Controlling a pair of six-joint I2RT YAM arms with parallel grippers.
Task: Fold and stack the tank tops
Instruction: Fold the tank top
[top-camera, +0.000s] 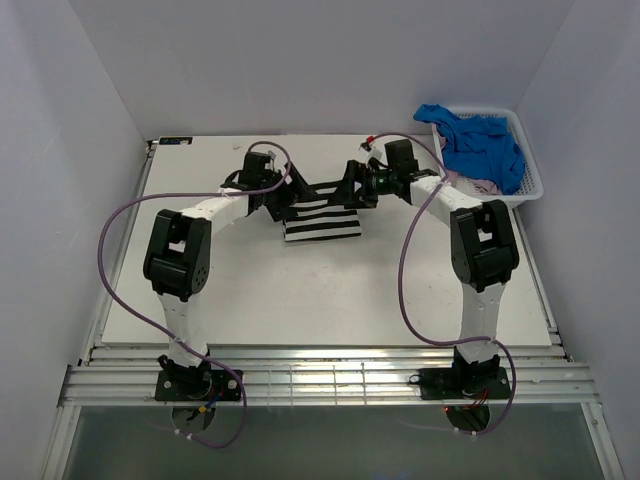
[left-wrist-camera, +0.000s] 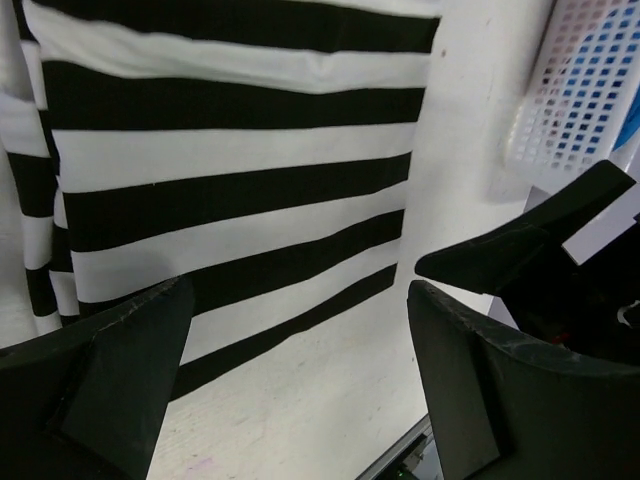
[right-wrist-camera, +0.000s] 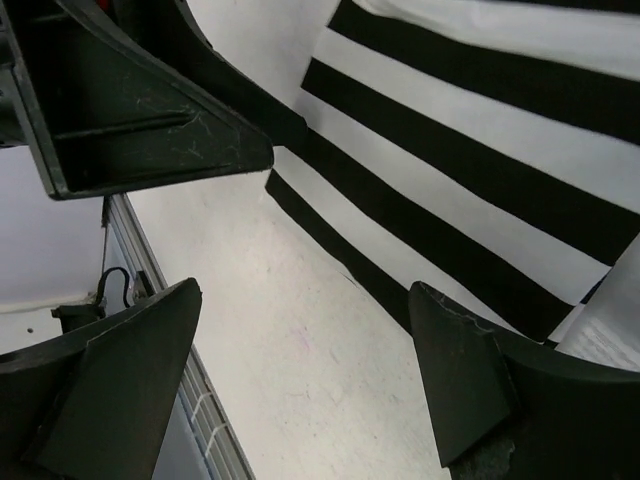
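The black-and-white striped tank top lies folded into a small rectangle at the table's far middle. It fills the upper part of the left wrist view and the right wrist view. My left gripper is open and empty at its far left corner, above the striped top. My right gripper is open and empty at its far right corner. The bright blue tank top lies heaped in the white basket, with a bit of the pink-mauve top under it.
The basket stands at the table's far right corner and shows in the left wrist view. The two grippers face each other closely over the far edge of the striped top. The table's back edge runs just behind them.
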